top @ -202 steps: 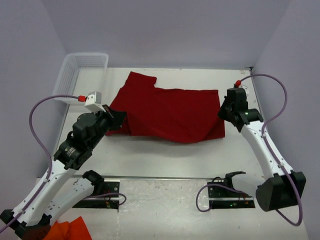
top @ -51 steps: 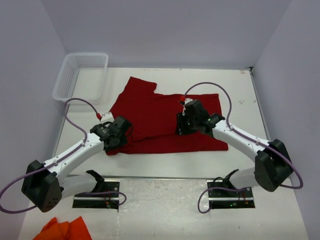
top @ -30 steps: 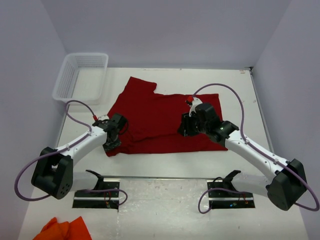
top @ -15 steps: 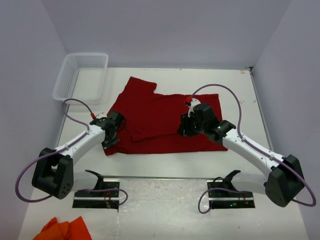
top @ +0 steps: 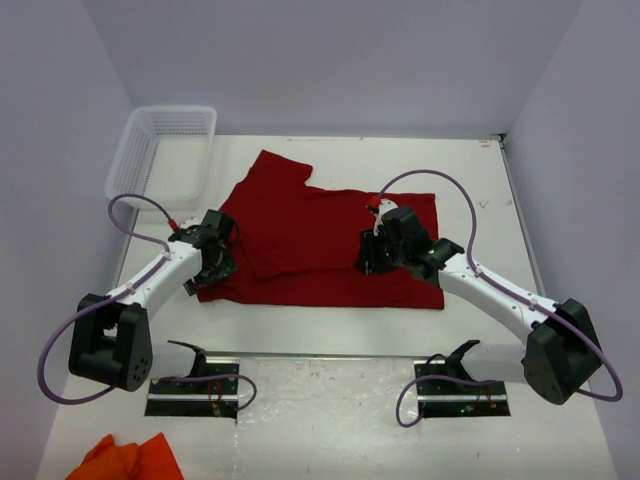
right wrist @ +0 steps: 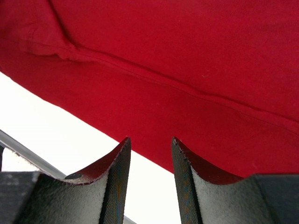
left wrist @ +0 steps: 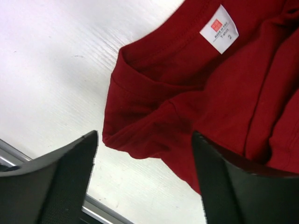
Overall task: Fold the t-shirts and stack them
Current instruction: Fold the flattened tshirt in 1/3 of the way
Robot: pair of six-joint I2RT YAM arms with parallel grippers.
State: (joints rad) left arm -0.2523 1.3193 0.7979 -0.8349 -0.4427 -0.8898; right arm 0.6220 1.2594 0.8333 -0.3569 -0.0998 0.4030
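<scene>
One dark red t-shirt (top: 320, 225) lies spread on the white table, partly folded, with a sleeve pointing to the far left. Its collar, with a white label (left wrist: 219, 35), shows in the left wrist view. My left gripper (top: 218, 265) hovers over the shirt's (left wrist: 187, 93) near-left corner, jaws wide open (left wrist: 145, 135) and nothing between them. My right gripper (top: 368, 258) hangs low over the shirt's (right wrist: 187, 56) near hem at the middle. Its fingers stand apart (right wrist: 148, 140), with only cloth and bare table showing in the gap.
A white mesh basket (top: 160, 150) stands at the far left corner. An orange cloth (top: 130, 460) lies off the table's near left end. A metal rail (top: 330, 355) runs along the near edge by the arm bases.
My left gripper slid left, dragging the shirt's near-left corner with it, then opened and let the cloth go. The right gripper has moved left toward the middle of the shirt.
</scene>
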